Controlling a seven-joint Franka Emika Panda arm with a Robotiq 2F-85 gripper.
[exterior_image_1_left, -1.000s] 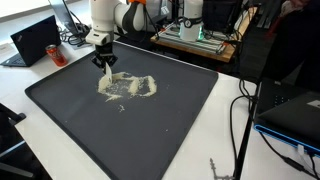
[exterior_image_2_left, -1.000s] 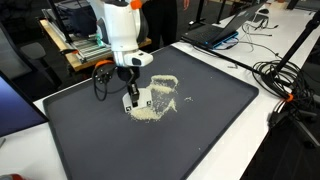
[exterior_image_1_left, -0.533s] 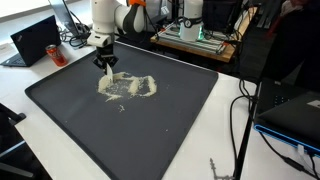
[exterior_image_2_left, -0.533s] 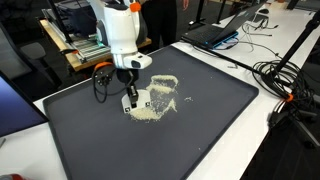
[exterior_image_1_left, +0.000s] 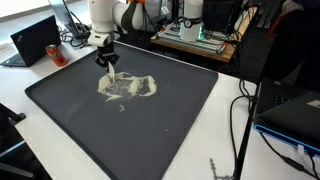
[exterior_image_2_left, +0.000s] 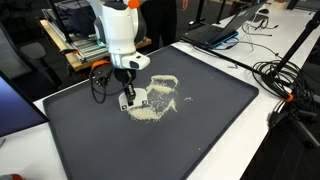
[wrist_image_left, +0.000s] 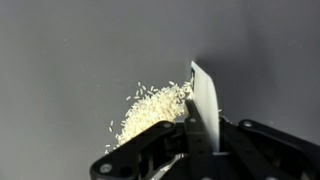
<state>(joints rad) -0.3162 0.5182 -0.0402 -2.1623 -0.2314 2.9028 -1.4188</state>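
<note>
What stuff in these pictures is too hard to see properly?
- Wrist view: the thin white flat card's lower end is hidden inside the black gripper.
- Wrist view: the gripper's body covers the pale grain pile's near edge.
- Both exterior views: single grains blur together.

Thin white card (wrist_image_left: 204, 100), standing on edge, face against a loose heap of pale grains (wrist_image_left: 150, 110), strays scattered around.

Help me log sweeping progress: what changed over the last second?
The gripper, shut on the white scraper, slid slightly leftward in an exterior view, along the rice pile on the dark mat. Nothing was grasped or released; the pile's outline looks unchanged.
</note>
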